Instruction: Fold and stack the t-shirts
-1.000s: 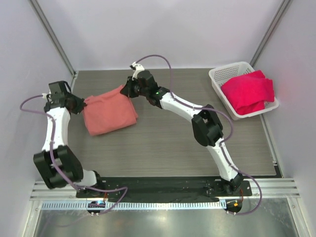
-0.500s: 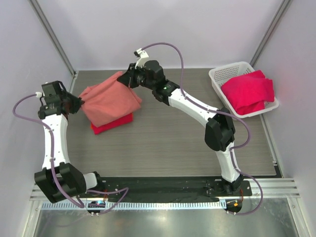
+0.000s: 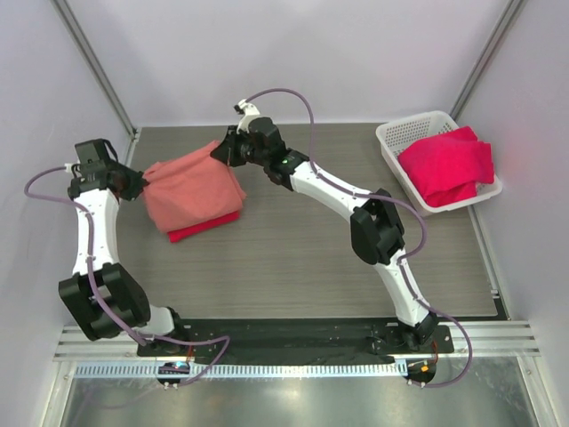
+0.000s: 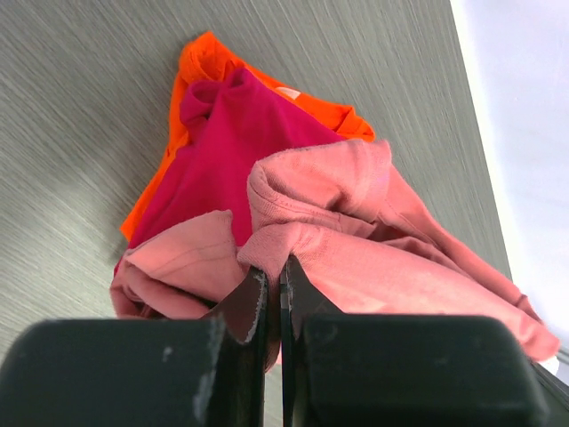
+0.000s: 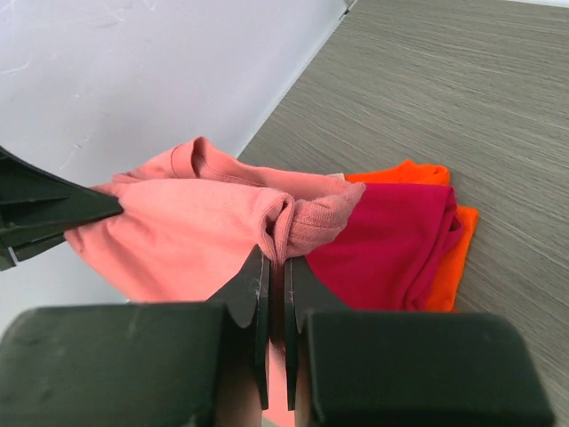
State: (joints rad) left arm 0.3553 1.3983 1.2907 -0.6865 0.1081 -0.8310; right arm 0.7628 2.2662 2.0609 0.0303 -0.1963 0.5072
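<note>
The folded salmon-pink t-shirt hangs between both grippers, just above a folded crimson-red t-shirt at the table's left. My left gripper is shut on the pink shirt's left corner. My right gripper is shut on its far right corner. In the wrist views the red shirt lies on an orange one beneath the pink shirt; they show too in the right wrist view as red and orange. More crimson-red t-shirts lie in the basket.
A white plastic mesh basket stands at the back right corner. The enclosure's walls close in on the left, back and right. Bare grey table lies in the middle and front.
Both grippers raised the pink shirt off the pile, exposing the red shirt, and have now lowered it again closer to the pile. The left gripper is still a little higher than at first.
</note>
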